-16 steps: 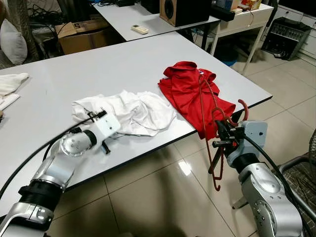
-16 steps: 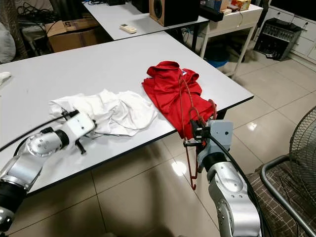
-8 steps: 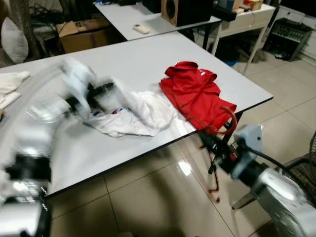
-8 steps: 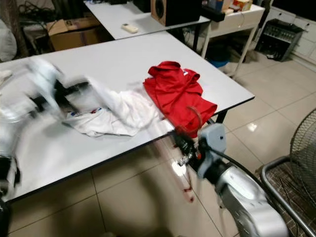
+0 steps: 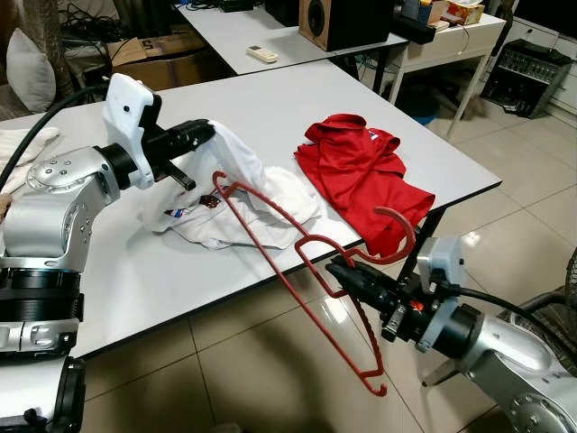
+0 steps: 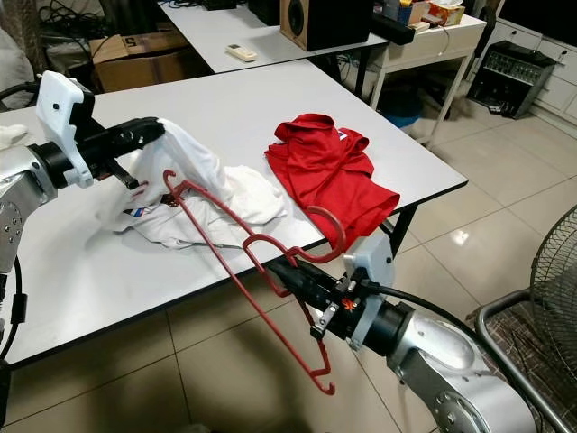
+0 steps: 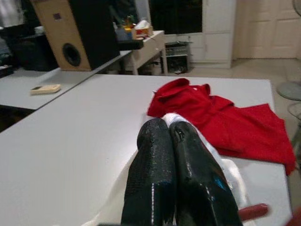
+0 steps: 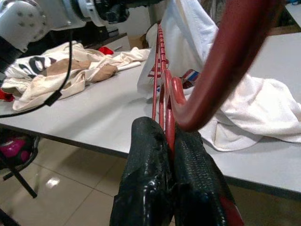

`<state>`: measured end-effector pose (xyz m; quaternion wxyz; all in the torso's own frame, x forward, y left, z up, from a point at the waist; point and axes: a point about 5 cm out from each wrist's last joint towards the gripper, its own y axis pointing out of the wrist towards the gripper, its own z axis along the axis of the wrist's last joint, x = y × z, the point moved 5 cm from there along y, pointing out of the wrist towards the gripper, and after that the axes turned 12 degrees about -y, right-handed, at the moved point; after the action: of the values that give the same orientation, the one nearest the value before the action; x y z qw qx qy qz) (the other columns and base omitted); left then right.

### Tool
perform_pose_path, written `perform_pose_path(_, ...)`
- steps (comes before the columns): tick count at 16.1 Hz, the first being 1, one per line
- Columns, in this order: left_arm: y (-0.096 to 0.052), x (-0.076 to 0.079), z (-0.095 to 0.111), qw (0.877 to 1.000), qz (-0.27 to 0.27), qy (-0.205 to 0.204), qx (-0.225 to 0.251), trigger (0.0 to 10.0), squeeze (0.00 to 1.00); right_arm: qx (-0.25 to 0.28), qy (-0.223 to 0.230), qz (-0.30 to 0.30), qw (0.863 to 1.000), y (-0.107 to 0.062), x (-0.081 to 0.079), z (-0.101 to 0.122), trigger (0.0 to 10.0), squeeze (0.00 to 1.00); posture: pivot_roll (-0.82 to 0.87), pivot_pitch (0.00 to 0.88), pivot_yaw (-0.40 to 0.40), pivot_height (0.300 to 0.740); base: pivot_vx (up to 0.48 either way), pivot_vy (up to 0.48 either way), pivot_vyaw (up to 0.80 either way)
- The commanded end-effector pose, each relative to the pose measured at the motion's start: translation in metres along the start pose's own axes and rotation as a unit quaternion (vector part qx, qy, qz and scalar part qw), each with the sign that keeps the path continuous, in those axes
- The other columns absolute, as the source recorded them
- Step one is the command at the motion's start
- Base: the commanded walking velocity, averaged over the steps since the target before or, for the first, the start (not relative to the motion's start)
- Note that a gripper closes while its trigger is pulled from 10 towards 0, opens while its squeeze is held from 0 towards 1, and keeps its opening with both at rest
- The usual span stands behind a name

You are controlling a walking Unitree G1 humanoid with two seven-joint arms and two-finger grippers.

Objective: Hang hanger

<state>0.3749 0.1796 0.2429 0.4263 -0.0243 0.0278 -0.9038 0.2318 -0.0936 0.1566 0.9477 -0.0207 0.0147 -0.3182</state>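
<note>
Over the white table (image 5: 270, 108), the left gripper (image 5: 194, 135) has swung up from the near edge within the last second, fingers pinched shut on the white shirt (image 5: 243, 194) and lifting a fold of it. Right gripper (image 5: 347, 273), clamped on the red hanger (image 5: 297, 262) just below its hook, has tipped it toward that shirt (one shoulder seemingly near the cloth). Threading looks imminent; the red shirt (image 5: 361, 171) lies untouched.

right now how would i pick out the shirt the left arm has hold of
Start at the big white table. Two garments lie near its front edge, and the one you want is the white shirt on the robot's left of the red shirt. Its upper edge is lifted off the table, pinched in the left gripper, with the red hanger reaching over it.
</note>
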Motion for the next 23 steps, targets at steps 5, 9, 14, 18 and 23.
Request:
perform_pose_path(5, -0.006, 0.01, -0.007, 0.998, -0.031, 0.034, -0.05, 0.0, 0.0, -0.038, -0.002, -0.079, 0.996, 0.0, 0.032, -0.01, 10.0, 0.0, -0.09, 0.0, 0.005, 0.74, 0.0, 0.0, 0.0)
perform_pose_path(9, -0.007, 0.026, -0.01, 0.995, -0.069, 0.029, -0.061, 0.0, 0.0, -0.06, -0.012, -0.143, 0.988, 0.003, 0.058, -0.015, 10.0, 0.0, -0.1, 0.0, -0.003, 0.74, 0.0, 0.0, 0.0)
perform_pose_path(14, -0.003, 0.028, -0.004, 0.998, -0.052, 0.022, -0.035, 0.0, 0.0, -0.059, -0.01, -0.091, 0.994, 0.009, 0.044, -0.014, 10.0, 0.0, -0.1, 0.0, -0.019, 0.74, 0.0, 0.0, 0.0)
perform_pose_path(18, -0.009, 0.043, 0.023, 0.994, -0.103, -0.018, 0.039, 0.0, 0.0, -0.118, 0.017, -0.191, 0.974, 0.006, 0.078, -0.039, 10.0, 0.0, -0.1, 0.0, -0.017, 0.74, 0.0, 0.0, 0.0)
perform_pose_path(23, -0.03, 0.033, 0.036, 0.994, -0.101, 0.002, 0.037, 0.0, 0.0, 0.0, 0.057, -0.22, 0.974, 0.033, 0.119, 0.018, 10.0, 0.0, -0.09, 0.0, -0.046, 0.74, 0.0, 0.0, 0.0)
